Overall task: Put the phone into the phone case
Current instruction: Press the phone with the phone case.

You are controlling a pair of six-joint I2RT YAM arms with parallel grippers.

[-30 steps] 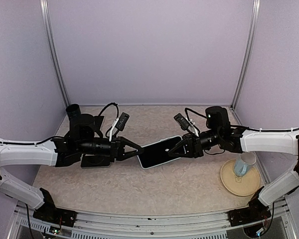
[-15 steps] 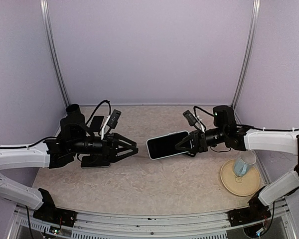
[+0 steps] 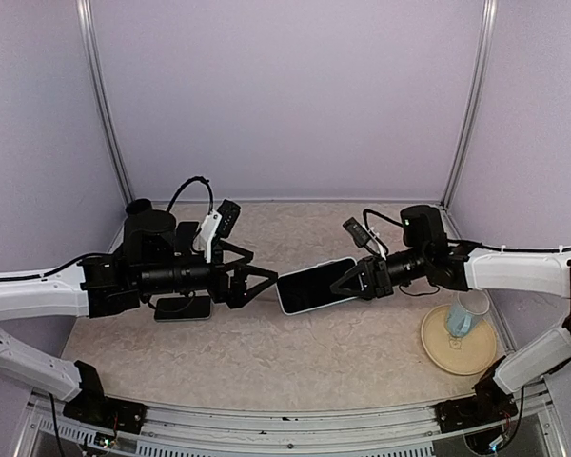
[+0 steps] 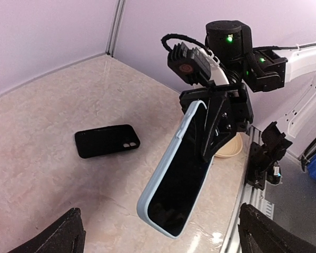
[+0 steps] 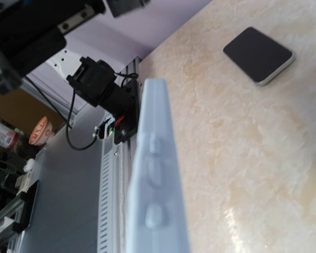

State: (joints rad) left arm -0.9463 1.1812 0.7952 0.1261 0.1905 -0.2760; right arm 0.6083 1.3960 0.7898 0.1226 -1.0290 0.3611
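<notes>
The right pincer grips the black-screened, pale-blue-rimmed phone in the air so the spread-apart left pincer can reach its free end; a flat black case, maybe, lies on the surface.

The pale-blue phone is slim and round-cornered with a glossy black screen. It hangs clear of the table near the middle, tilted with its screen facing up, and my right gripper pinches it at its right end. The black phone case is a flat matte rectangle showing a small camera cut-out near one corner. It lies flat on the table to the left, well apart from the phone.
</notes>
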